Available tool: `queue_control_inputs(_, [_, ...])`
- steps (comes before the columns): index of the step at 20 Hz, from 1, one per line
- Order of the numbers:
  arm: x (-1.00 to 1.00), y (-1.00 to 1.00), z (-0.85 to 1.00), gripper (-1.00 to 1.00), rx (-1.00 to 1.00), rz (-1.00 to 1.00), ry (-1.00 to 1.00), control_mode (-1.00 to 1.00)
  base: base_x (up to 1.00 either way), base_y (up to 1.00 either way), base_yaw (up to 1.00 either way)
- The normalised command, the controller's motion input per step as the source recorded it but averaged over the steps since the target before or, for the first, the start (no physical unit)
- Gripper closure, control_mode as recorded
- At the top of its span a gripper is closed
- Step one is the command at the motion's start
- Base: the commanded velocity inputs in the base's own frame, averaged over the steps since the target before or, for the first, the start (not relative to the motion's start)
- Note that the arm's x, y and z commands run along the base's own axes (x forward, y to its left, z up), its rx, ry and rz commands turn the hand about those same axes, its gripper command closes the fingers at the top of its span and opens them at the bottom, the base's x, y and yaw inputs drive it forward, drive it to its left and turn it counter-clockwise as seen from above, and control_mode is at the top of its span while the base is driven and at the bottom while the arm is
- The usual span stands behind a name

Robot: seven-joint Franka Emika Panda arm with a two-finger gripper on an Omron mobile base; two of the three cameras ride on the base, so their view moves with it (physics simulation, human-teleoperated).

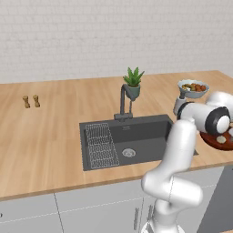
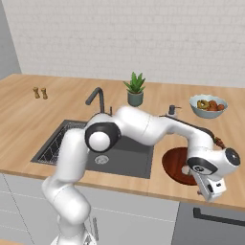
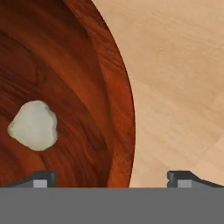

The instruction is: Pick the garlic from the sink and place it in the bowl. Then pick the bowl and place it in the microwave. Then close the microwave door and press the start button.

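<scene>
The garlic (image 3: 33, 125), a pale cream bulb, lies inside the glossy red-brown bowl (image 3: 87, 65). The bowl (image 2: 173, 162) stands on the wooden counter just right of the sink (image 2: 129, 158). My gripper (image 3: 113, 179) hangs open close above the bowl's rim. One fingertip is over the bowl's inside and the other over the bare counter, with nothing between them. From the left base view the arm's elbow covers most of the bowl (image 1: 210, 139), and the garlic (image 1: 221, 139) peeks out. The sink (image 1: 136, 132) holds no garlic. The microwave and its door are out of view.
A wire rack (image 1: 101, 145), a round drain (image 1: 129, 153) and a dark faucet (image 1: 123, 102) belong to the sink. Behind it stand a potted plant (image 1: 133, 83), a soap dispenser (image 2: 171, 111) and a blue-grey fruit bowl (image 2: 208, 105). Two small shakers (image 1: 31, 101) sit far left.
</scene>
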Motion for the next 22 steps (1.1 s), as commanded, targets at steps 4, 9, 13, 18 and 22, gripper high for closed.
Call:
queue_control_inputs(4, [0.1,0.07,-0.16,-1.0,0.03,-0.02,-0.05,-1.0,0.0,0.0,0.0])
queue_control_inputs(9, [0.02,0.3,0.0,1.0,0.0,-0.01,-0.09,-1.0,0.0,0.0,0.0])
queue_control_inputs(13, [0.0,0.1,0.0,1.0,0.0,0.0,-0.06,-1.0,0.0,0.0,0.0])
queue_control_inputs(18, [-0.35,0.01,0.52,1.0,0.0,-0.01,-0.08,-1.0,0.0,0.0,0.0])
queue_control_inputs(22, [-0.64,0.2,0.94,1.0,0.0,0.0,-0.06,-1.0,0.0,0.0,0.0])
